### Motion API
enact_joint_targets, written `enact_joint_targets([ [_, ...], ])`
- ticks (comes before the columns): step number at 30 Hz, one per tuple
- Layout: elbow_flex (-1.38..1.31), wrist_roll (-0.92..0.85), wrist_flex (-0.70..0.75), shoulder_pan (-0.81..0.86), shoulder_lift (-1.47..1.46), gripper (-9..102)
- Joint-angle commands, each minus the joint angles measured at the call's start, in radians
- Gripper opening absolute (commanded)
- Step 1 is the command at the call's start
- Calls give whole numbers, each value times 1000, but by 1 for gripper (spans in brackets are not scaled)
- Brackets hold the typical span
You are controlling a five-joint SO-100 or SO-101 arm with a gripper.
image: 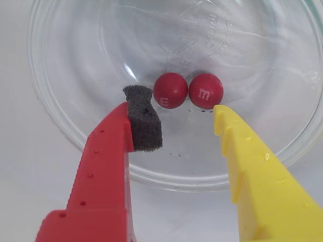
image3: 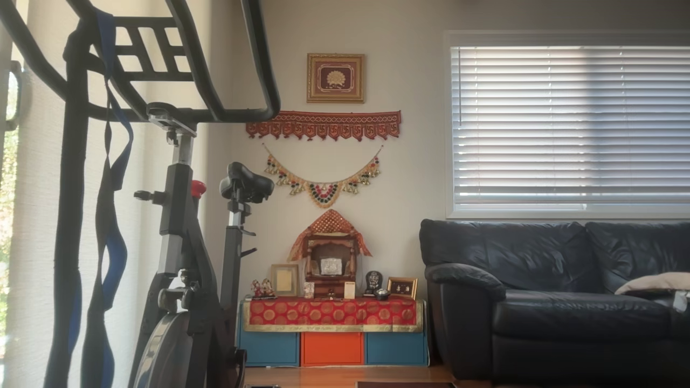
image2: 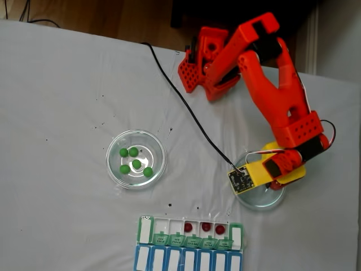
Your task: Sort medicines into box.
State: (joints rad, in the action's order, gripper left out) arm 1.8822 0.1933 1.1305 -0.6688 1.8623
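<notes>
In the wrist view, the pincer (image: 174,113) hangs with its jaws apart over a clear round glass dish (image: 65,126). One finger is red (image: 103,166) with a dark grey foam pad (image: 144,118) at its tip; the other is yellow (image: 257,176). Two glossy dark red round balls (image: 170,90) lie touching side by side on the dish floor, one (image: 205,91) printed with a pale letter. They sit between and just beyond the two fingertips, and nothing is gripped. The foam pad lies just beside the left ball; whether it touches it is hard to tell.

In the fixed view, the orange arm (image2: 276,96) reaches over a white cloth-covered surface (image2: 56,84) to the same glass dish (image2: 260,199) at the right, its yellow end and a small circuit board (image2: 241,179) covering most of the dish. A black cable (image2: 180,96) runs from the table's far edge to the board. To the left, well apart, a second clear glass dish (image2: 115,169) holds five bright green balls (image2: 136,164). Near the bottom edge lies the rectangular pill organizer (image2: 192,248) with green lids (image2: 193,241) flipped open and a blue-lidded row (image2: 186,261) below. Three of its open white compartments each hold a dark red ball (image2: 206,227).

The other view shows a room: a black exercise bike (image3: 178,226), a black leather sofa (image3: 560,291), a window blind (image3: 571,124) and a small wooden shrine (image3: 330,264) on a red cloth.
</notes>
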Motion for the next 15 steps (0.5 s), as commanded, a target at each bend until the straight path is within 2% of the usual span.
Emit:
enact_joint_targets([
  [1,-17,2,-21,-8,41,23],
  [15,5,31,-72,-15,12,24],
])
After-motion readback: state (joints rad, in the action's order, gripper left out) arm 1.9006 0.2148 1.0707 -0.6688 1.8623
